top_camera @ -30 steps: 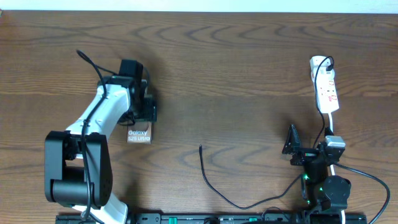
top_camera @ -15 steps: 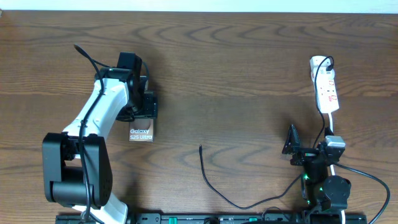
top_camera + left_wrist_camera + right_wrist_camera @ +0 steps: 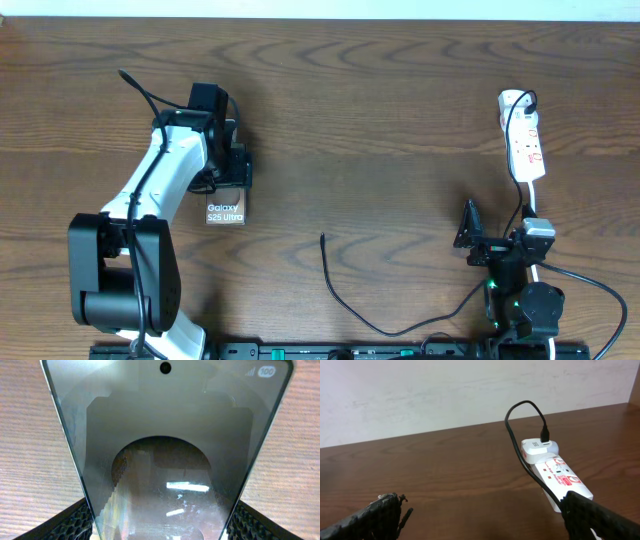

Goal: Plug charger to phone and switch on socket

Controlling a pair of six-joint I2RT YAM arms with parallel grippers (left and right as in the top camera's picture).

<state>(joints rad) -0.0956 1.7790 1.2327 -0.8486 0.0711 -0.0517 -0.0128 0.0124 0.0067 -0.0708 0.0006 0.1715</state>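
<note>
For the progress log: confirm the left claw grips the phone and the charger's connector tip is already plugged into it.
Not plugged in. The left claw grips the phone, but the overhead view shows the charger's connector tip lying loose on the table.

White lettering "Galaxy S25 Ultra" in two lines on the phone (image 3: 226,211) in the overhead view, "100" in a small rounded badge beside signal bars at the glass's top right corner in the left wrist view, red print on the socket (image 3: 559,474) — too small to read

left arm (image 3: 165,172): white, black joints | right arm (image 3: 521,292): black, possibly green LEDs
</note>
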